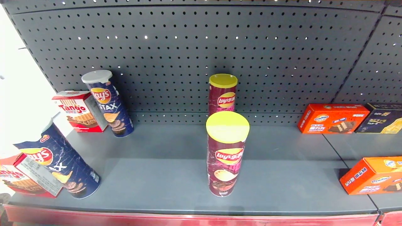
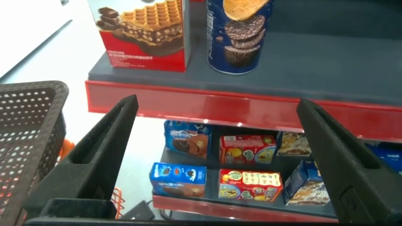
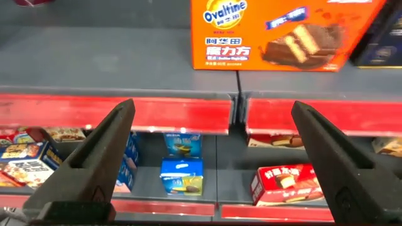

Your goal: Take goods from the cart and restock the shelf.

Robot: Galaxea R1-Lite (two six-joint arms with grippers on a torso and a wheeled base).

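One blue can (image 2: 239,37) stands beyond spread left fingers (image 2: 94,157).

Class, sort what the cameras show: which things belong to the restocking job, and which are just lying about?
Job: shelf, black basket, front purple can, open left gripper, open right gripper.
Lying about: boxes on the lower shelf, pegboard.

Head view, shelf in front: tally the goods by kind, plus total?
Blue chip cans: 2
Maroon chip cans: 2
Red wafer boxes: 2
Orange boxes: 2
Dark box: 1
Total: 9
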